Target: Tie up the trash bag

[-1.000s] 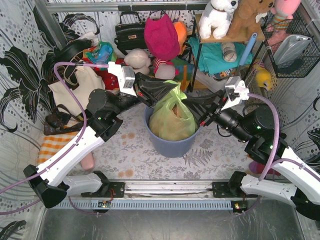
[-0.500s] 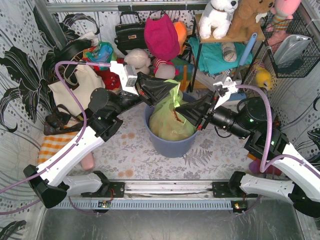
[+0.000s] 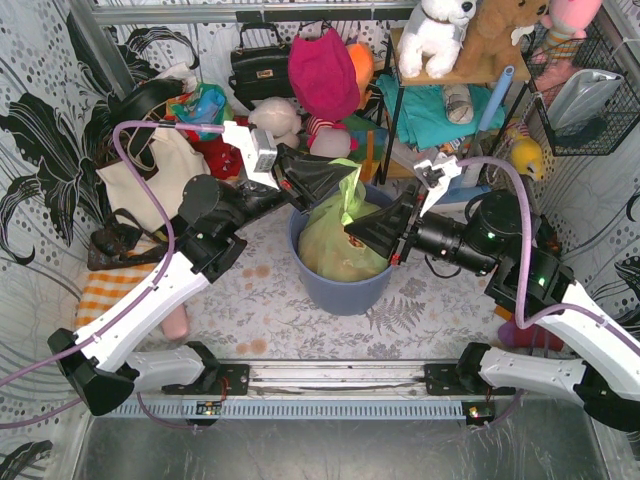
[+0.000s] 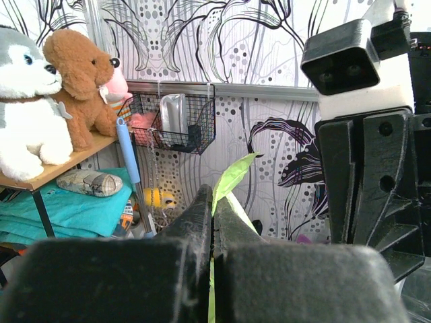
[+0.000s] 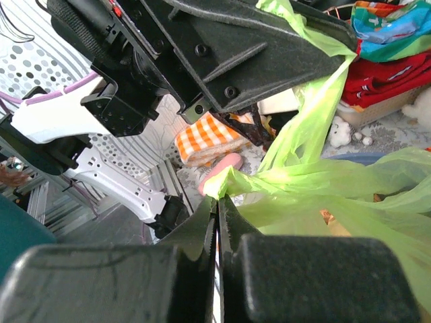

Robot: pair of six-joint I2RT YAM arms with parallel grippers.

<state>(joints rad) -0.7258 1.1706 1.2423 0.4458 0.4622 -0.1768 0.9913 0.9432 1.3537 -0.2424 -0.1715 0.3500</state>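
As the left hand [image 4: 212,225] and right hand [image 5: 217,217] each clamp a trash bag [image 3: 335,245] flap, cross them tautly without tearing.

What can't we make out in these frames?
- Top view: bag neck, knotted or not, hidden under left and right jaws.
- Left wrist: bag below the shut left jaws, blocked by them.
- Right wrist: bag's upper tail ends behind the left jaws.
- Top view: bin inside, covered by bag.
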